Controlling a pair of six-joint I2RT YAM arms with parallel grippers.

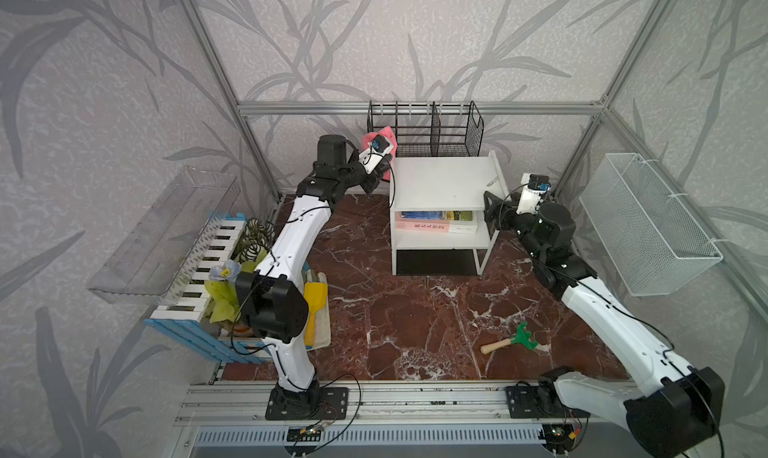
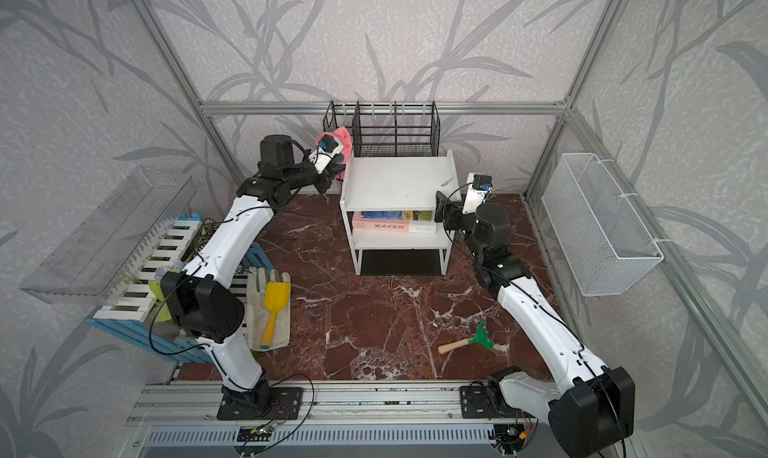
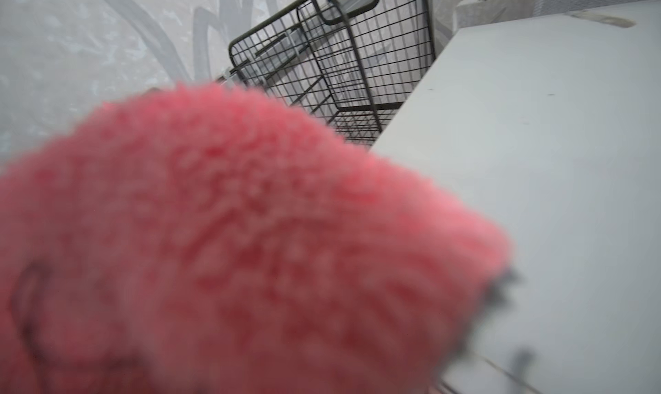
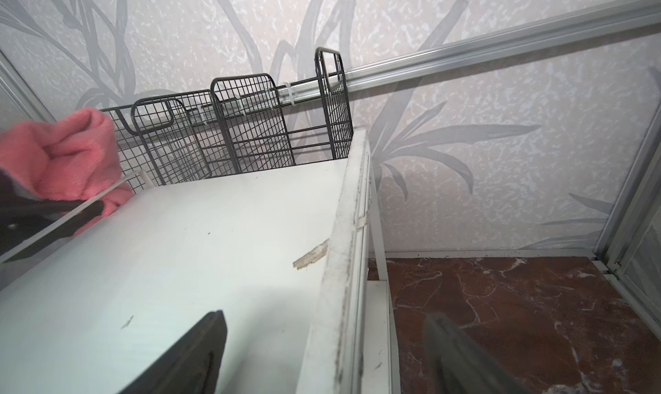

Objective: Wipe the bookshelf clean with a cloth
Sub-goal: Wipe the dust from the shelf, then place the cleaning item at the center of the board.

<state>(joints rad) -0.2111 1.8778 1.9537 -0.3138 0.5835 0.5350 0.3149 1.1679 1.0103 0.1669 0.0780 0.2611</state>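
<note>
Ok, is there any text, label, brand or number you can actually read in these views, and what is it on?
Pink book on the bookshelf's middle board: a row of dark characters along its edge, too small and blurred to read.
Blue and yellow book lying on top of it: no legible text.
Cloth and black wire rack: no writing visible.

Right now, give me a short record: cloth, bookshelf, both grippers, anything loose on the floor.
cloth: pink, bunched at bookshelf's left rear corner
top board: bare, chipped near right edge
middle tier: books
left gripper: shut on cloth
right gripper: open, fingers straddling right side board
floor: green rake
</note>
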